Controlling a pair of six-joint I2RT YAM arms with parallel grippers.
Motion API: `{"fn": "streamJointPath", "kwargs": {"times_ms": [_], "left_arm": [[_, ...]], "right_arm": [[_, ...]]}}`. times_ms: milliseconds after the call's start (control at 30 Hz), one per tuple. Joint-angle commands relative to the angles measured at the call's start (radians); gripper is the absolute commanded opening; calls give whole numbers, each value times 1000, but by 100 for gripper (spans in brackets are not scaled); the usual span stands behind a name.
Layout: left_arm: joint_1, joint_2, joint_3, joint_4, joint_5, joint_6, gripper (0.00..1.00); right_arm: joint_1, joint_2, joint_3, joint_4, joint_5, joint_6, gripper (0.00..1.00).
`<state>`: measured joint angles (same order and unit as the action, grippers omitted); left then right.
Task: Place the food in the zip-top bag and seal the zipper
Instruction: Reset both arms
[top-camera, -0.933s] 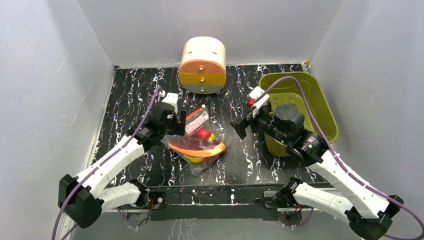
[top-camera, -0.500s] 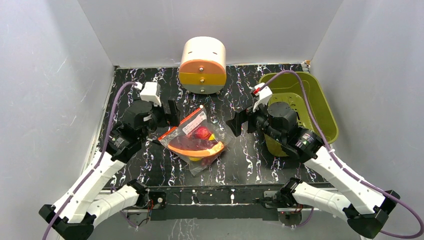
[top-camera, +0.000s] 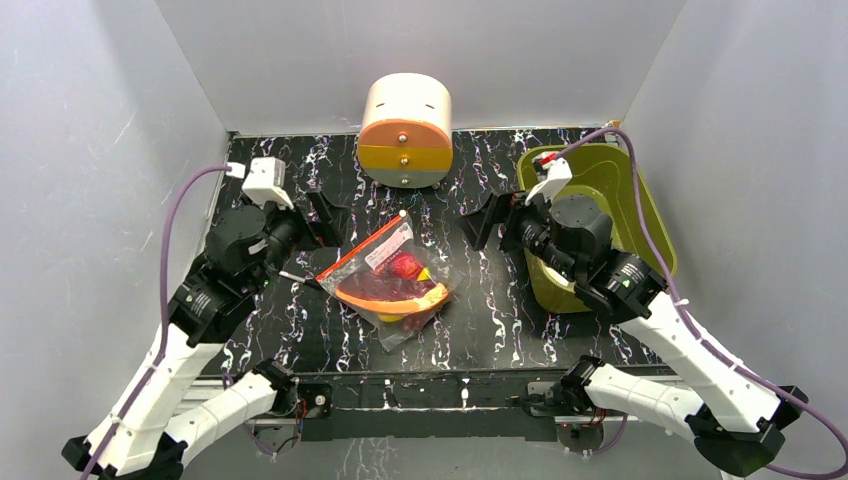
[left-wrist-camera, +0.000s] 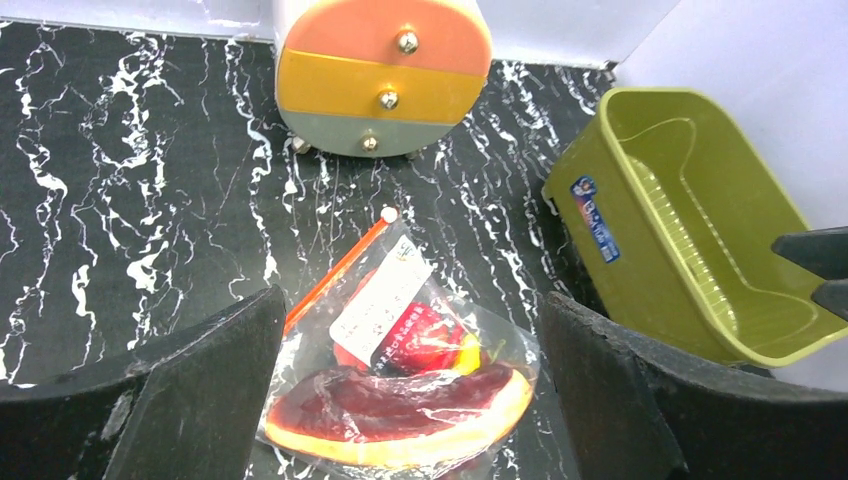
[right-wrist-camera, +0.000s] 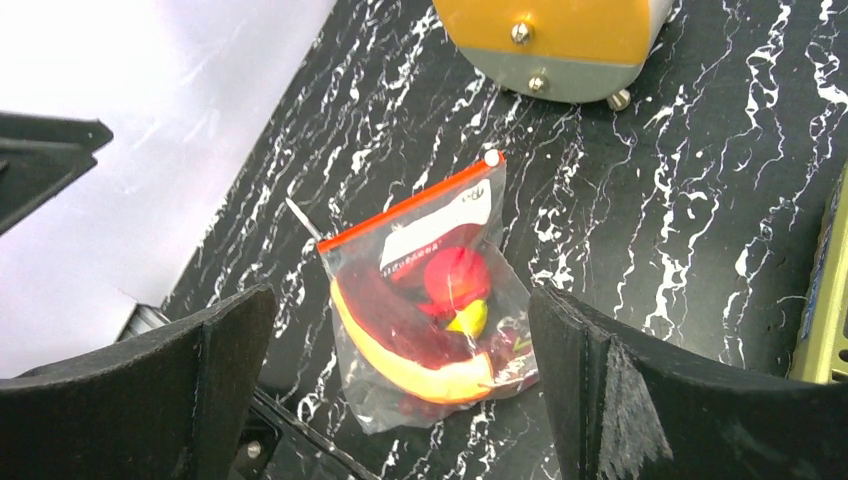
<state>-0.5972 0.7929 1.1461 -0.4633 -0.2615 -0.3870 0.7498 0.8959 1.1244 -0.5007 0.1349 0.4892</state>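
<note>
Lying crinkled on the marbled table (top-camera: 480, 300), the clear zip-top bag (top-camera: 398, 325) holds glossy food (top-camera: 405, 267) under its orange-red zipper (top-camera: 362, 247); left end effector (left-wrist-camera: 412, 302) and right end effector (right-wrist-camera: 402, 300) gape, empty.

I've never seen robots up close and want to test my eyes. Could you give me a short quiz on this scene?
1. True or false: the toy food lies inside the clear bag.
2. What stands at the back of the table? A) drawer chest B) kettle C) lamp
3. Fill in: the left gripper and right gripper are both ____.
Key: 1 true; 2 A; 3 open.
</note>
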Motion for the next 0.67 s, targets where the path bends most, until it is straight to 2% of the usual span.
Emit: {"fn": "streamJointPath", "kwargs": {"times_ms": [0,300,633], "left_arm": [[5,-33,3,19,32,-19,98],[5,-72,-35,41,44,-30,98],[4,-45,-53,-10,25,-44,98]], "right_arm": [[-3,-23,56,23,50,43,98],[-3,-41,21,19,68,75,98],[-4,-38,23,22,83,66,98]]}}
